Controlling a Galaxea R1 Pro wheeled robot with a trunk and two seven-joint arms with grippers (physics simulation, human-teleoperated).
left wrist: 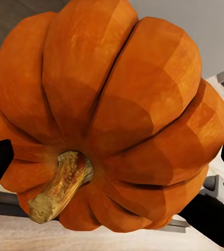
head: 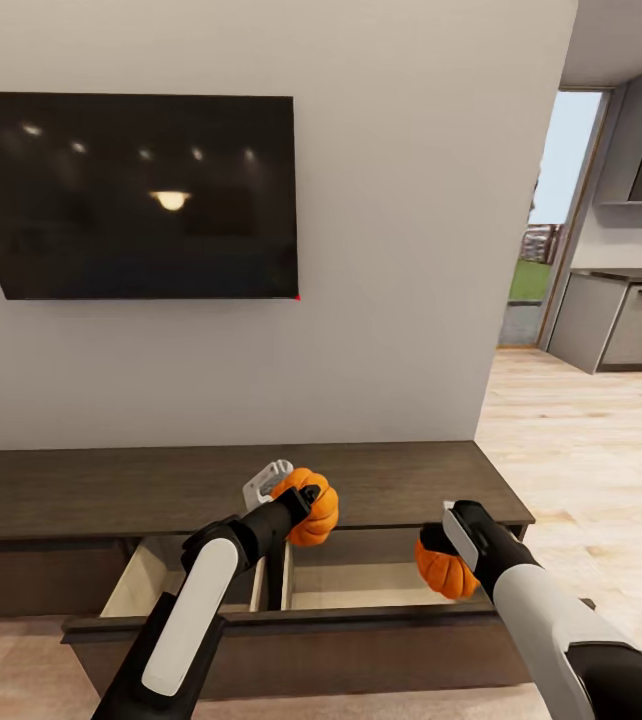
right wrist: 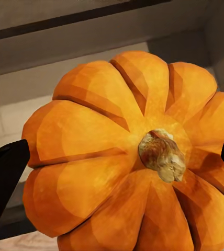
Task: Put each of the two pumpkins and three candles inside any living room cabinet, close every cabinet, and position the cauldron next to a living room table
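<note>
Orange pumpkins fill both my grippers: left gripper (head: 306,497) clamps one pumpkin (head: 313,508); right gripper (head: 439,545) clamps another (head: 443,570) over the cabinet's (head: 381,480) open drawer (head: 361,585); no writing legible.

a dark flat television (head: 141,195) hangs on the pale grey wall (head: 401,250), its screen mirroring ceiling lights. to the right of the television an open doorway (head: 551,220) shows green grass outside. further right of it stand grey kitchen units (head: 621,320). light wooden floor (head: 581,450) runs below them.
</note>
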